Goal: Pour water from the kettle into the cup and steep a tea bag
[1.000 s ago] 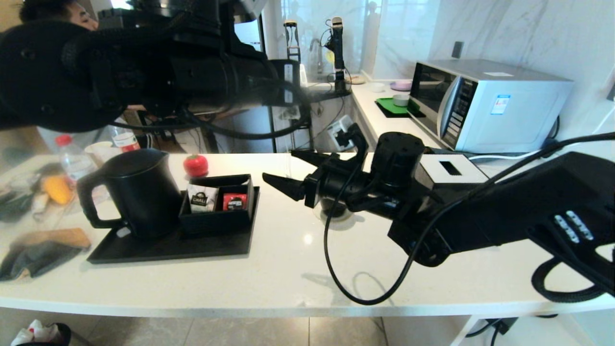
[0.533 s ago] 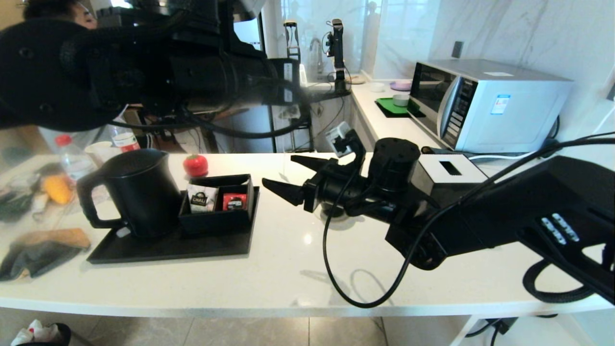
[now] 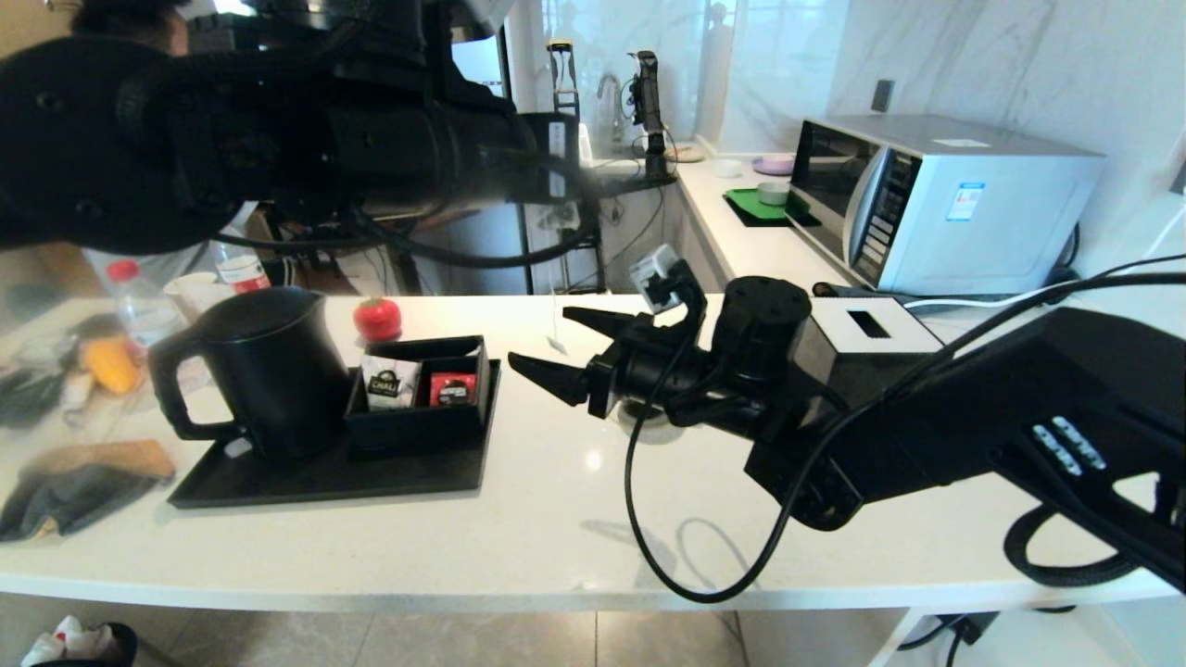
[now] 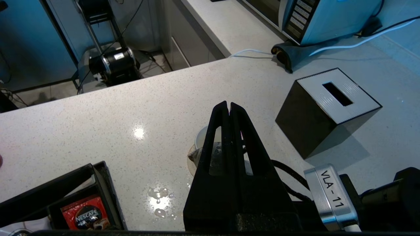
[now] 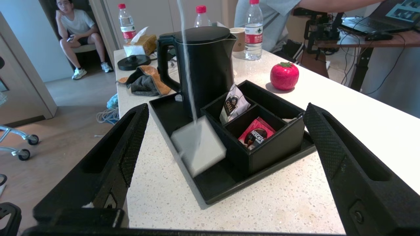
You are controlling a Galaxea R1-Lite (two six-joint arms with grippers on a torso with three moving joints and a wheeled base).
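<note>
Left gripper [image 4: 228, 106] fingers pressed together, pinching string; tea bag [image 5: 198, 146] dangles between spread right gripper [image 3: 556, 345] fingers. Cup [image 4: 200, 140] mostly hidden below. Kettle [image 3: 269, 371] on tray [image 3: 324, 477], table.

The left gripper [image 4: 228, 108] hangs above the white speckled counter [image 4: 98, 124], its two black fingers pressed together. Beneath them the tea bag [image 4: 215, 155] shows beside the cup [image 4: 200, 139]. Water droplets [image 4: 157, 196] lie nearby; a tissue box [image 4: 325, 108] stands apart.
</note>
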